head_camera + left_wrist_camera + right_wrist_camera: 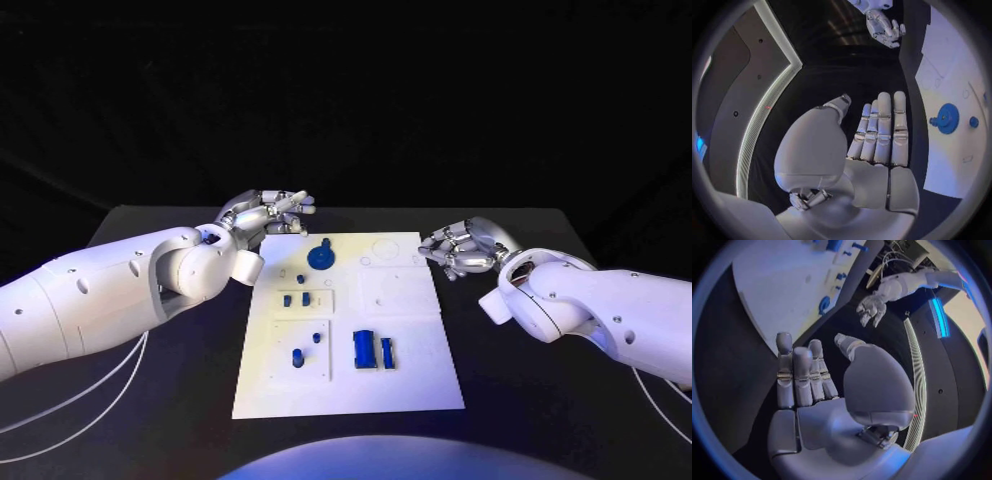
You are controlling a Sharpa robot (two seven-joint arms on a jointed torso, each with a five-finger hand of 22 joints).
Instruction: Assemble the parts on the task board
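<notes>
On the black counter, the white plastic task board carries small blue parts: two blocks at 6 o'clock, a toothed wheel at 12. My left robot hand and right robot hand flank its far end, fingers straight and empty, presumably leaving board access free.

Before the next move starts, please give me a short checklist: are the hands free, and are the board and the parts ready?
1. Left hand holds nothing, fingers straight: ok.
2. Right hand holds nothing, fingers extended: ok.
3. Both hands are off the task board, at its far corners in the head view: ok.
4. Blue gear lies on the board's far part, unobstructed: ok.
5. Two upright blue blocks are on the near part, within sight: ok.
6. Whether the small blue pieces are already seated in their slots: cannot tell.
</notes>
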